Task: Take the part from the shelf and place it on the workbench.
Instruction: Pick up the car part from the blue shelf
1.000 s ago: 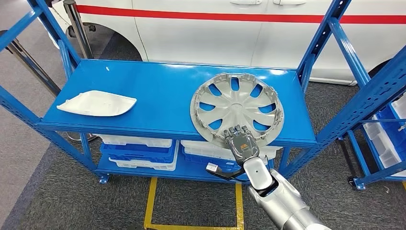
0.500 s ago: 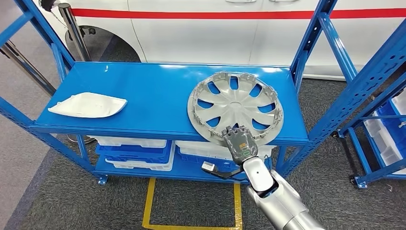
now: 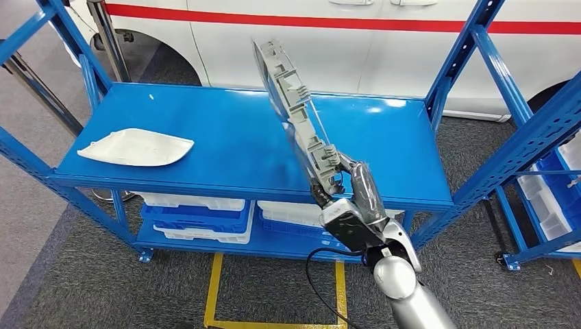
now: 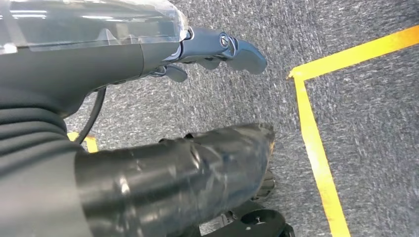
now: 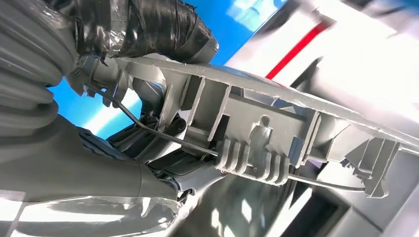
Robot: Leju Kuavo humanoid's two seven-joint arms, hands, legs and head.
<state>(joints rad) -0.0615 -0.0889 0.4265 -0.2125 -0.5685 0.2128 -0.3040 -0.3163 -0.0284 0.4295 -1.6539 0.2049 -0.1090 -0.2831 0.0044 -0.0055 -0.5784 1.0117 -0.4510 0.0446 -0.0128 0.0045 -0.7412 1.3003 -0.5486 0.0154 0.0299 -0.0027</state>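
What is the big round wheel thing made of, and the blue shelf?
The wheel cover held by the right hand looks like silver-grey moulded plastic: thin ribs and snap clips line its rim, with a wire ring, probably metal, running through them. The shelf looks like steel painted glossy blue, with light glaring on its top and punched holes in its posts.

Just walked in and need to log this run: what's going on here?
The robot's right hand grips a grey wheel cover by its rim, holding it tilted on edge above the blue shelf. A white part lies on the shelf's left end. The left hand hangs over the floor, holding nothing.
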